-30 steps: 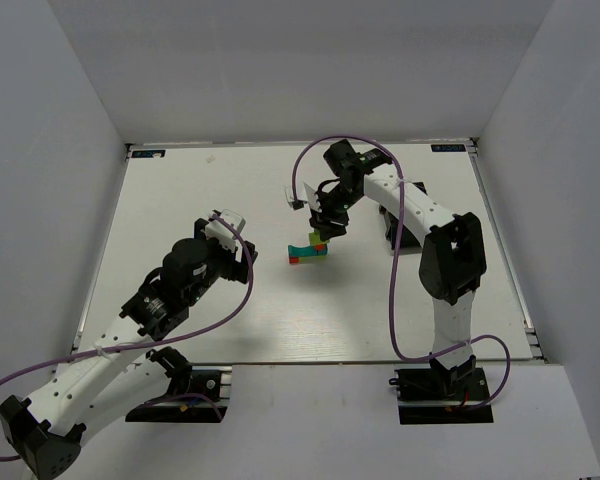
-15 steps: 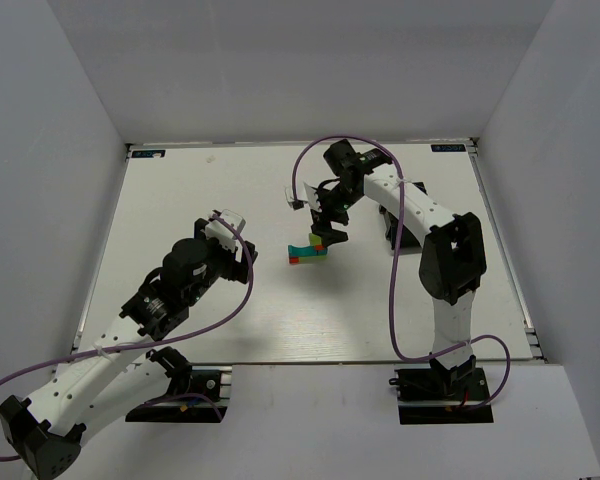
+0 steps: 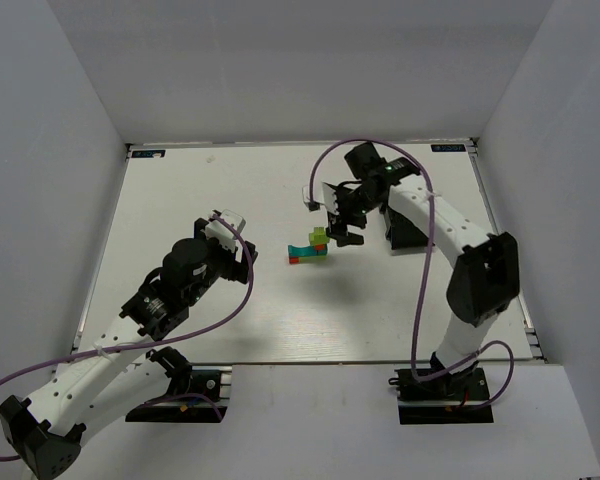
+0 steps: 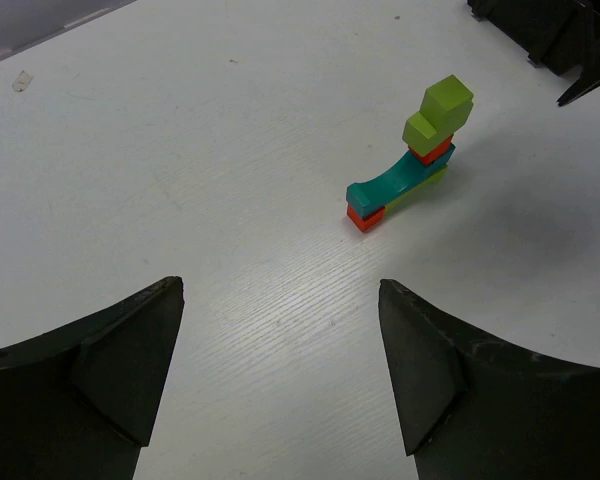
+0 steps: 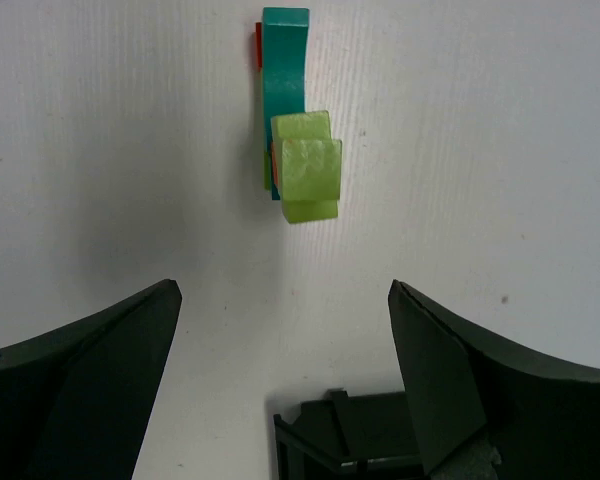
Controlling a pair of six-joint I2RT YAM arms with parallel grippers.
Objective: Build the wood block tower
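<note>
The wood block tower (image 3: 311,247) stands mid-table: a teal arch on red and lime blocks, a red block on its right end, two lime green cubes on top. It shows in the left wrist view (image 4: 408,166) and from above in the right wrist view (image 5: 298,130). My right gripper (image 3: 341,222) is open and empty, just right of the tower and apart from it. My left gripper (image 3: 231,243) is open and empty, well left of the tower.
A black rectangular bin (image 3: 402,226) sits right of the tower, under the right arm; its corner shows in the right wrist view (image 5: 350,440). White walls enclose the table on three sides.
My right gripper has drawn back to the right, away from the tower, leaving the lime green cubes on top. The left arm has not moved.
</note>
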